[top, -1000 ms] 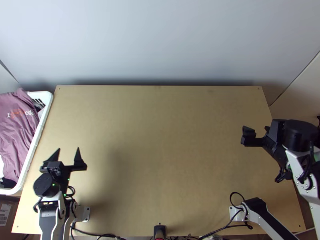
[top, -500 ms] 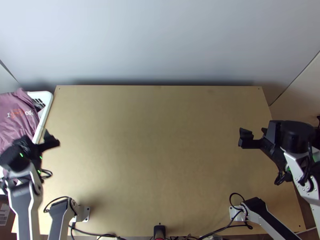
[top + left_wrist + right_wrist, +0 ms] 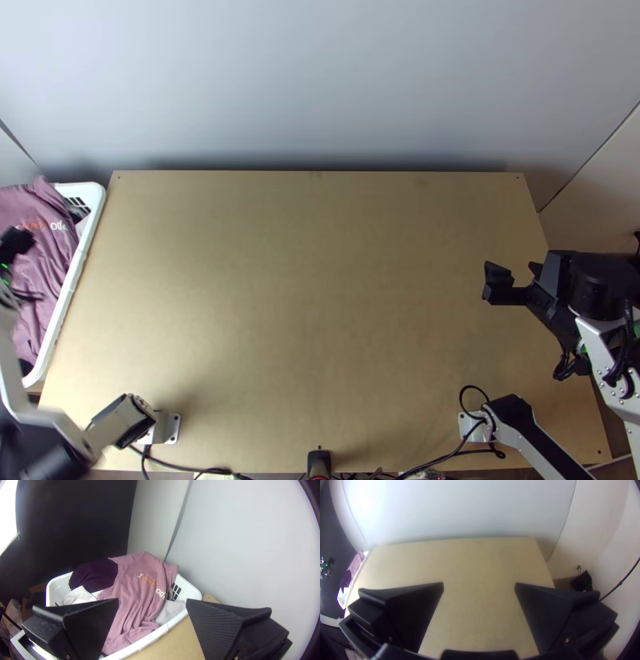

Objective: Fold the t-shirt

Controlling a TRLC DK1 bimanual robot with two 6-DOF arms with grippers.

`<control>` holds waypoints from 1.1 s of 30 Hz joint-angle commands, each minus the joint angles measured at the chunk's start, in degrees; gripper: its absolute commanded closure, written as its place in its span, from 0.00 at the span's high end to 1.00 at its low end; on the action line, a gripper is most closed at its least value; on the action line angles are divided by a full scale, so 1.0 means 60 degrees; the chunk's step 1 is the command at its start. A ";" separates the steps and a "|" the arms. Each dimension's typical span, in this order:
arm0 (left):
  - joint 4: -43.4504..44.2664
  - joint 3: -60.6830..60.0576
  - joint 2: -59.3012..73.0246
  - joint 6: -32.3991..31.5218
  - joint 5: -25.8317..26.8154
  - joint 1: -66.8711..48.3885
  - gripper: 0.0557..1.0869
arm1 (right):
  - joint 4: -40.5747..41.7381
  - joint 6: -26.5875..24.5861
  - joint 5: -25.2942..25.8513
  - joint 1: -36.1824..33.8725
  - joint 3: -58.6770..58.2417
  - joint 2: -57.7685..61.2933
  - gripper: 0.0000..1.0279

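Left gripper (image 3: 152,600) is spread wide over the basket (image 3: 166,626), probably to grab that pink shirt (image 3: 136,603); right gripper (image 3: 479,585), also wide, likely waits its turn.

We look steeply down from high over the near edge of the table (image 3: 320,280), closer at the basket (image 3: 163,630) from the left wrist, across the table from the right; all share its far-left corner.
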 commanded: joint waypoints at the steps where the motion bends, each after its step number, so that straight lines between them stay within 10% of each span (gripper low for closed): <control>1: 0.0113 0.2683 0.3841 -0.0483 -0.0026 0.0968 0.95 | -0.0122 0.0009 -0.0003 -0.0024 0.0149 -0.0017 0.97; 33: -0.1103 0.9597 1.2849 -0.0043 -0.1461 0.1466 0.95 | -0.1103 -0.0313 0.0407 -0.0390 -0.0100 0.0320 0.96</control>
